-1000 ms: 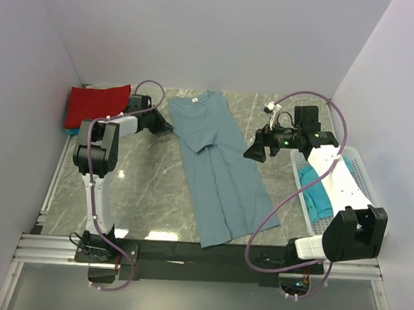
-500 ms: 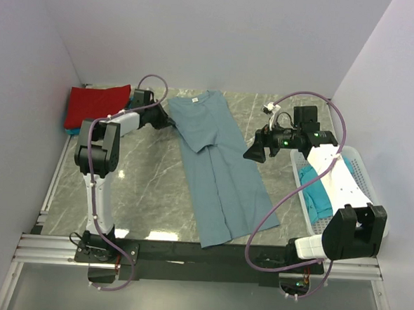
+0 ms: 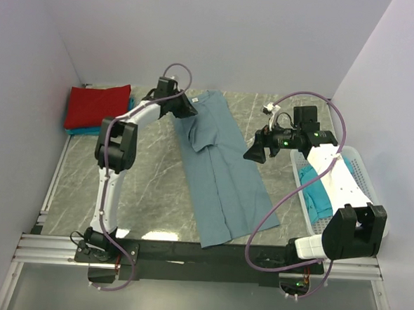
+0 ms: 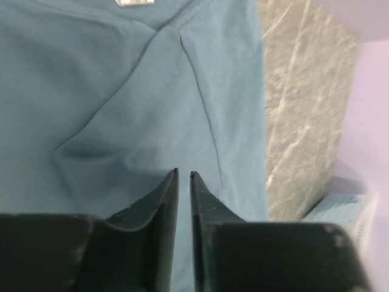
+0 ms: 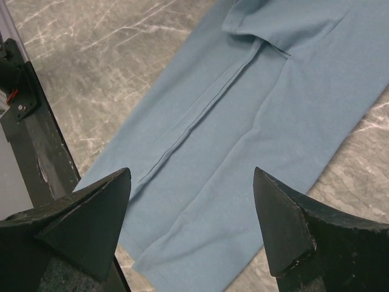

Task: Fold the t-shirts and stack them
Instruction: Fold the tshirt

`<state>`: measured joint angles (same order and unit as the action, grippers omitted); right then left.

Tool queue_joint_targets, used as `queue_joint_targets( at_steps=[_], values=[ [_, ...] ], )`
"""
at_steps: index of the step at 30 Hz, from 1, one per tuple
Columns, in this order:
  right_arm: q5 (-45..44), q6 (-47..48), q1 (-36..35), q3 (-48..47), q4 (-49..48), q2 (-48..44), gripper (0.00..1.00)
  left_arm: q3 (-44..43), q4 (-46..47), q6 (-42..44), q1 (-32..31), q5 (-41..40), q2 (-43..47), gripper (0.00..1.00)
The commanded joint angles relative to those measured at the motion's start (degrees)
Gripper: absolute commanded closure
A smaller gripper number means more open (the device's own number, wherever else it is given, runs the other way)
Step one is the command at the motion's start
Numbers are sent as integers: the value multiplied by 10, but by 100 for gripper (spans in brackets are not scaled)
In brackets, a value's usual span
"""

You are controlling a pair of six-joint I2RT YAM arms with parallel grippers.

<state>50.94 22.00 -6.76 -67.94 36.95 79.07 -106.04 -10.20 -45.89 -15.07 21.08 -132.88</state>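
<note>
A slate-blue t-shirt (image 3: 223, 177) lies on the marble table, folded lengthwise into a long strip with its neck at the far end. Its white label (image 3: 194, 99) shows beside my left gripper (image 3: 186, 109). That gripper hovers over the shirt's left shoulder with its jaws almost together and nothing between them; the left wrist view shows them (image 4: 183, 173) above the blue cloth (image 4: 121, 121). My right gripper (image 3: 253, 153) is wide open and empty at the shirt's right edge; its wrist view (image 5: 191, 173) looks down on the shirt (image 5: 243, 121). A folded red t-shirt (image 3: 97, 106) lies far left on a teal one.
A white perforated basket (image 3: 357, 164) at the right edge holds a teal t-shirt (image 3: 317, 193). Purple cables loop over both arms. The black frame rail (image 3: 201, 253) runs along the near table edge. Lilac walls enclose the table on three sides.
My left arm has swung right, from beside the shirt's left edge onto its neck end. The right arm and the other shirts have not moved, but the slate-blue shirt's flap near the neck has shifted right.
</note>
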Motion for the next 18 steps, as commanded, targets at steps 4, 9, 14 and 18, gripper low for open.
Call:
queue_joint_targets(
  at_steps=[4,9,14,18],
  values=[
    [14,10,3,-26,7,2,12,-108,-99,33,-35,-3,-59,62],
    [7,16,3,-20,2,-10,11,-80,-99,120,-45,-88,34,52],
    [-8,35,3,-10,-6,-21,9,44,-13,199,-47,-169,223,37],
    [-24,57,2,4,-12,-41,8,167,36,234,-41,-192,339,21]
  ],
)
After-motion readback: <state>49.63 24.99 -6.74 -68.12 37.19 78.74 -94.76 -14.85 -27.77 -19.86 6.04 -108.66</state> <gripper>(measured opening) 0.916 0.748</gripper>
